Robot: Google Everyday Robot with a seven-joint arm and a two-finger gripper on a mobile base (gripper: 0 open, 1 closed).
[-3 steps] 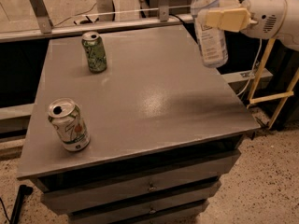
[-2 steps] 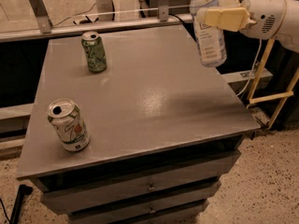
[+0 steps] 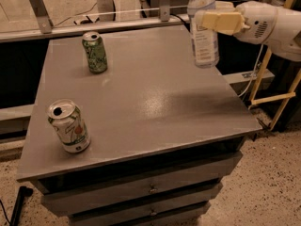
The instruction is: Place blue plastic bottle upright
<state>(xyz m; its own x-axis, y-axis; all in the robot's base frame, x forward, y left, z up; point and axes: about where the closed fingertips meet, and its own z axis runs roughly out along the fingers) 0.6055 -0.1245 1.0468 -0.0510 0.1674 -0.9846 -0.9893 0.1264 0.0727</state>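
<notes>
Gripper (image 3: 202,20) I drove clamped round one upright blue plastic bottle (image 3: 205,48), at cabinet top (image 3: 155,93) right rear, two soda cans stood left, far can (image 3: 95,52), near can (image 3: 69,126).

**Bottle and claw slide inward over the table corner**

My two-finger gripper (image 3: 207,20) with its cream pads sits a little further toward the picture's left than a second ago, up at the far right corner of the grey metal table (image 3: 155,102). It is clamped around the upper body of the small clear plastic bottle with the pale blue-white label (image 3: 205,46), which comes along with me. The bottle's base, which hung partly past the table's right edge, is now over the tabletop, just inside that edge. I cannot tell whether it touches the surface.
</notes>
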